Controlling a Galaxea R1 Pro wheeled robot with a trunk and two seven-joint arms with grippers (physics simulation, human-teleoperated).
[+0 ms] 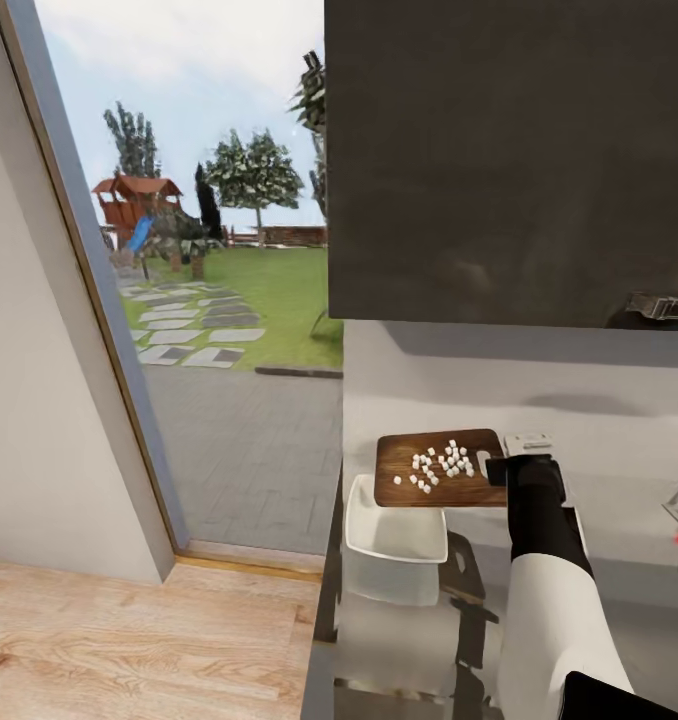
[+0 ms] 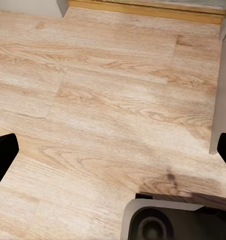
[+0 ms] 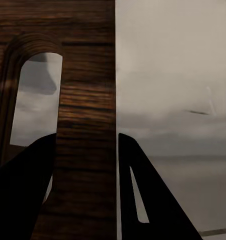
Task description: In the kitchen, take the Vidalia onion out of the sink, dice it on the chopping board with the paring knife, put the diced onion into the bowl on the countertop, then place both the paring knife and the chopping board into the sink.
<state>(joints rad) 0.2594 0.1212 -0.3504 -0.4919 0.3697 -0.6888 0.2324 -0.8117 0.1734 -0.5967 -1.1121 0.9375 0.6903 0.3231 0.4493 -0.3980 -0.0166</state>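
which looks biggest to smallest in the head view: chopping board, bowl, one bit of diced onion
1. chopping board and bowl: close in apparent size; the bowl lies nearer the camera and partly under the board's edge, so I won't rank them.
2. a single bit of diced onion: by far the smallest.

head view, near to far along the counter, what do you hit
bowl → chopping board carrying the diced onion, with the right gripper at its slot end → dark upper cabinet → back wall
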